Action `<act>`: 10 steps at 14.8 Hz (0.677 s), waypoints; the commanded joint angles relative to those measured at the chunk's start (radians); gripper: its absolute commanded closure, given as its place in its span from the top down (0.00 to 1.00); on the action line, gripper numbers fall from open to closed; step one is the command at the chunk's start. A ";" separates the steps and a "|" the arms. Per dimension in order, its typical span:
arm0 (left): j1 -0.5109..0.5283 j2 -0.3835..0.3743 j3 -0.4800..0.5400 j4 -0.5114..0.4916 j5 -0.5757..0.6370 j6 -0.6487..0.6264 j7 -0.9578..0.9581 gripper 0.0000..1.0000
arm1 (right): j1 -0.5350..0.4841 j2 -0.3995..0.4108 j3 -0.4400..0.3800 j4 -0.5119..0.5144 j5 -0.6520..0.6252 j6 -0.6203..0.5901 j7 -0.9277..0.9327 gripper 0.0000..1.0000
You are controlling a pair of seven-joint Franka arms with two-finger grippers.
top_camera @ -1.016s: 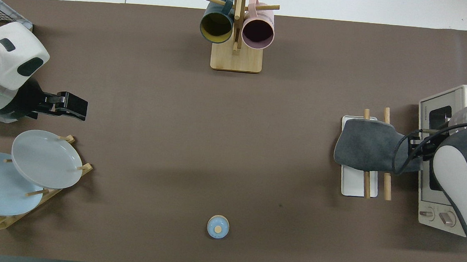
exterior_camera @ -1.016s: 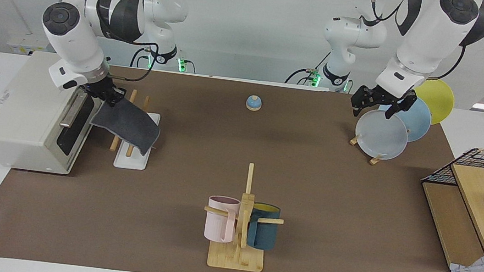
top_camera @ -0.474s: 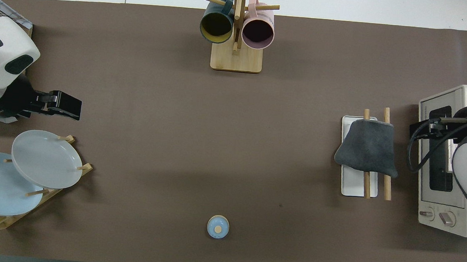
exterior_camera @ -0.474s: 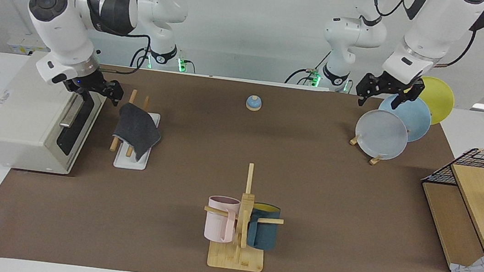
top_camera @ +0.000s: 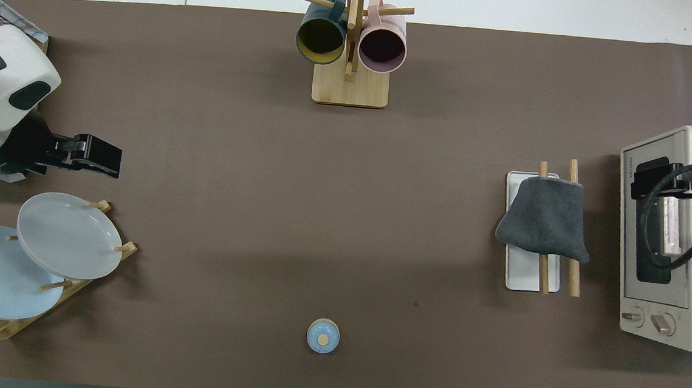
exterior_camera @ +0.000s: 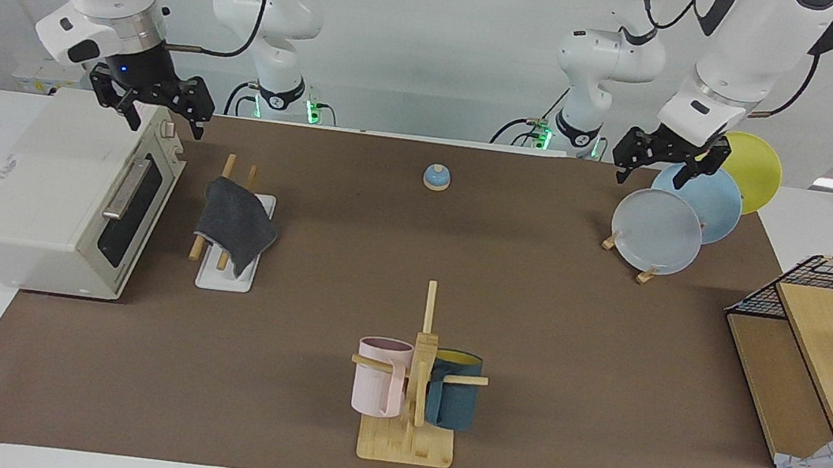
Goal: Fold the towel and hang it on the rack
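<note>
one towel (exterior_camera: 235, 224) draped on rack (exterior_camera: 225, 274), apart from raised open right gripper (exterior_camera: 159, 107).

Seen from overhead, a wide stretch of bare brown mat (top_camera: 259, 212) fills the centre. At twelve o'clock stands a mug tree (top_camera: 352, 42) with two mugs. At three o'clock the rack (top_camera: 541, 232), draped with the towel (top_camera: 544, 219), sits just beside a toaster oven (top_camera: 671, 241), with only a narrow lane between. At eight o'clock a plate stand (top_camera: 43, 258) blocks the corner. At six o'clock sits a small blue bell (top_camera: 323, 336).
</note>
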 commanded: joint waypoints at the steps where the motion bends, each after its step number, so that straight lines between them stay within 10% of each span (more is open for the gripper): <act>1: -0.018 -0.004 0.020 0.008 0.017 -0.016 0.013 1.00 | -0.007 0.014 -0.002 0.039 0.024 -0.032 0.021 1.00; 10: -0.016 -0.010 0.025 0.002 0.015 -0.015 0.017 1.00 | 0.023 0.020 -0.020 0.028 0.010 -0.043 0.029 1.00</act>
